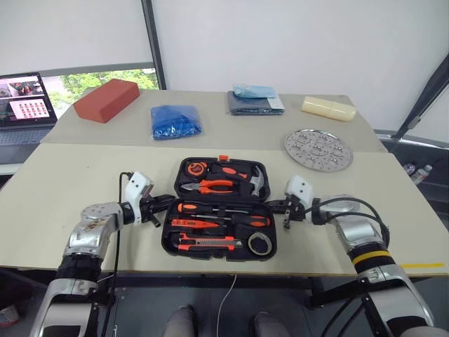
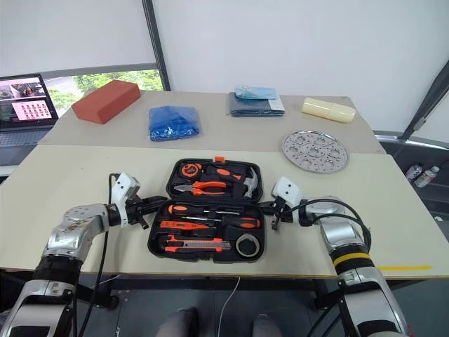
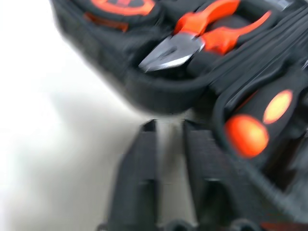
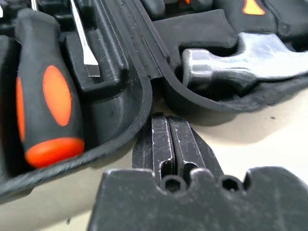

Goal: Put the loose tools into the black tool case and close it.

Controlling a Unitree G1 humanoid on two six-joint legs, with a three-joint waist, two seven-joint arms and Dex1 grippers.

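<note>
Lying open on the bench (image 1: pixel 84 182), the black tool case (image 1: pixel 219 242) is sitting between both grippers: left fingers (image 3: pixel 139 163) slightly apart, right fingers (image 4: pixel 161 142) pressed together, both empty.

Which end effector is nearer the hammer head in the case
Right. The right end effector sits at the case's right edge, just beside the hammer head. The left end effector is across the case, at its left edge.
</note>
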